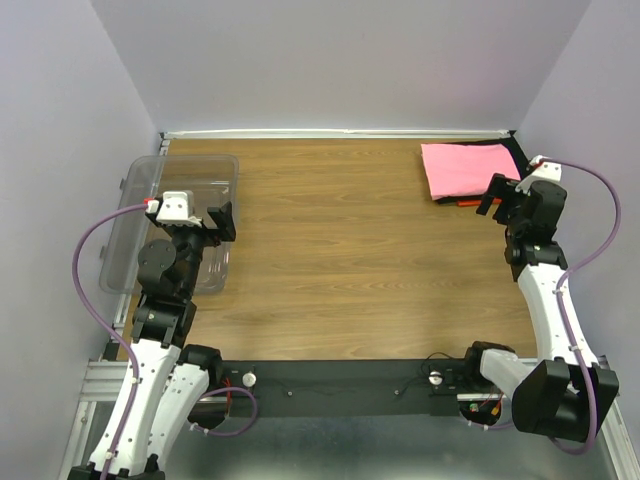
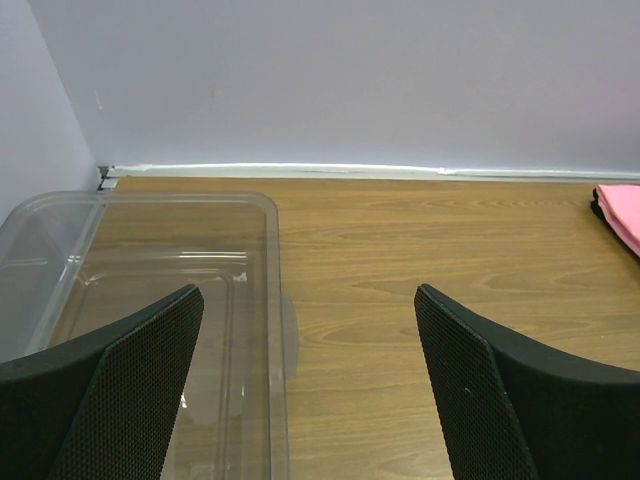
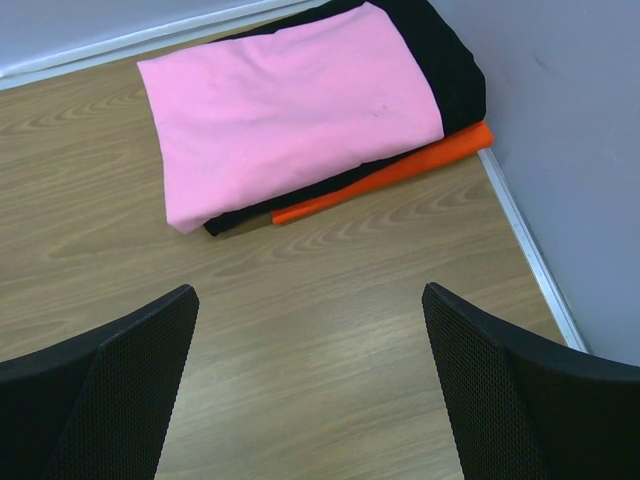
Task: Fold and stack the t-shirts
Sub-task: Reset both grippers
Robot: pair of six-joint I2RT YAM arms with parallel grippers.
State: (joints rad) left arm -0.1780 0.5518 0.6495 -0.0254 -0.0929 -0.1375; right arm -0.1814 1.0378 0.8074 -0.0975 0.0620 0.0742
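Top view: you see the pink t-shirt lying folded in the far right corner of the table. The right gripper hangs just beside the shirt's near right edge. The left gripper hangs at the right rim of the clear plastic tub, well apart from the shirts.

Left wrist: your left fingers stand spread wide with nothing between them. The tub's right wall lies below them, and a sliver of pink shows at the far right.

Right wrist: your right fingers are spread and hold nothing, above bare wood near the shirts. The pink t-shirt lies on the black t-shirt, which lies on the orange-red t-shirt, all folded.
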